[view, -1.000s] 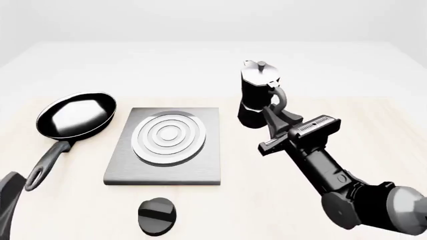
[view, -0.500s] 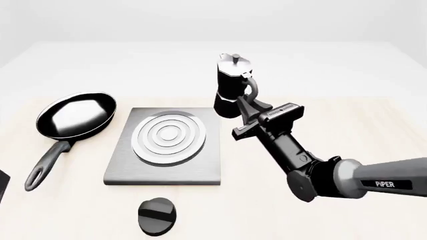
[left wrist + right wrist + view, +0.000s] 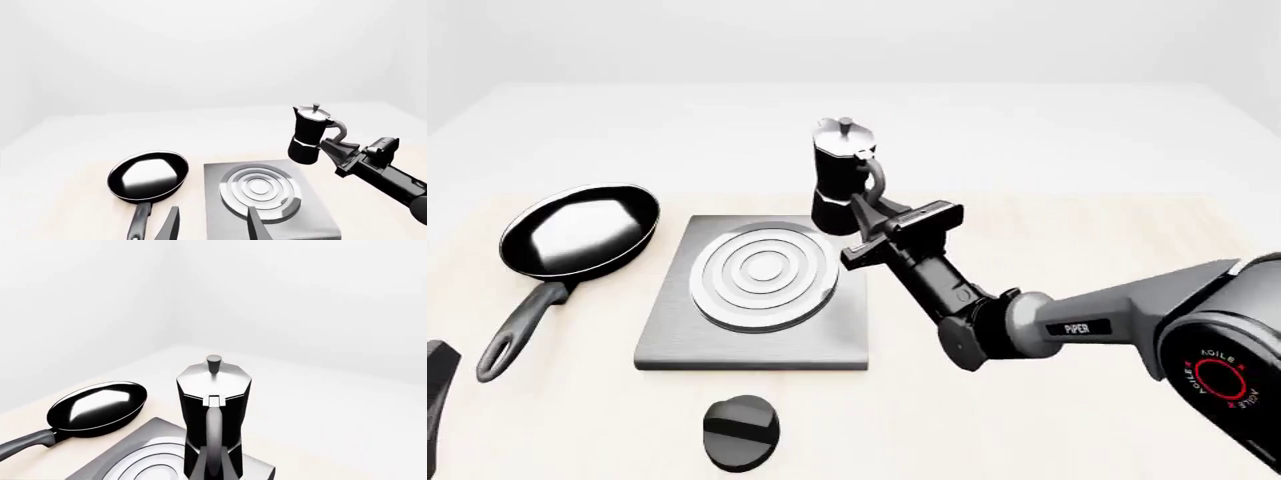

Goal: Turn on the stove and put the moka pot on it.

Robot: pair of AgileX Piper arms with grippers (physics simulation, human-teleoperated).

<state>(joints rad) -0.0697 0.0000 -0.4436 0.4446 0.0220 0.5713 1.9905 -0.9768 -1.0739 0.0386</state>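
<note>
The moka pot (image 3: 839, 178), black with a silver top, hangs upright in the air over the far right corner of the stove plate (image 3: 827, 335). My right gripper (image 3: 872, 210) is shut on its curved handle. The silver burner rings (image 3: 763, 274) are bare. The round black knob (image 3: 741, 432) lies in front of the plate, apart from both grippers. In the right wrist view the moka pot (image 3: 213, 400) fills the middle, above the plate (image 3: 127, 462). In the left wrist view my left gripper (image 3: 212, 227) is open and empty, off to the near left of the plate (image 3: 313, 212), with the moka pot (image 3: 308, 135) beyond.
A long-handled black frying pan (image 3: 577, 230) lies left of the stove plate, its handle pointing toward the near left. It also shows in the left wrist view (image 3: 148, 175) and the right wrist view (image 3: 100, 407). Part of my left arm (image 3: 435, 375) shows at the lower left edge.
My right arm has carried the moka pot to the left, from right of the stove plate to above its far right corner. The left arm has drawn back at the lower left.
</note>
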